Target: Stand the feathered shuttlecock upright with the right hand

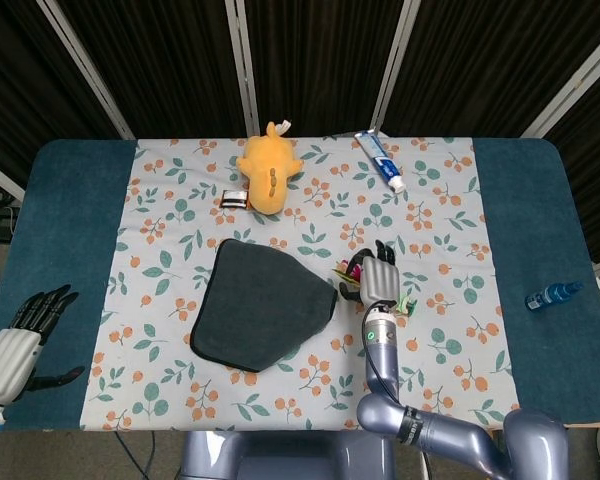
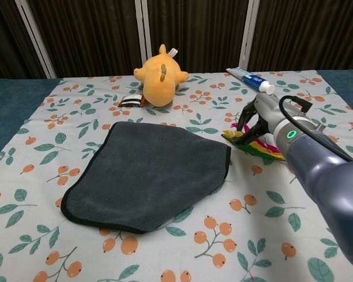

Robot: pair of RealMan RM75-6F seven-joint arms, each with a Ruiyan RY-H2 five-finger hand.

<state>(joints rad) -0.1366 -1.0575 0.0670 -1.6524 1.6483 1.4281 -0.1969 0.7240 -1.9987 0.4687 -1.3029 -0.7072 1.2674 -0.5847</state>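
Observation:
The feathered shuttlecock (image 1: 346,271) lies on its side on the flowered tablecloth, just right of the grey cloth. Its bright feathers (image 2: 260,147) point toward the cloth. Its green and white base (image 1: 410,304) peeks out at the right in the head view; my forearm hides it in the chest view. My right hand (image 1: 379,280) hovers directly over it, fingers (image 2: 247,124) arched down onto the feathers. I cannot tell whether they grip anything. My left hand (image 1: 20,340) rests open at the table's near left corner.
A dark grey cloth (image 2: 147,173) covers the middle of the table. An orange plush toy (image 1: 268,170) and a small black-and-white item (image 1: 235,200) lie behind it. A toothpaste tube (image 1: 382,160) is at the back right and a small blue bottle (image 1: 553,295) at the far right.

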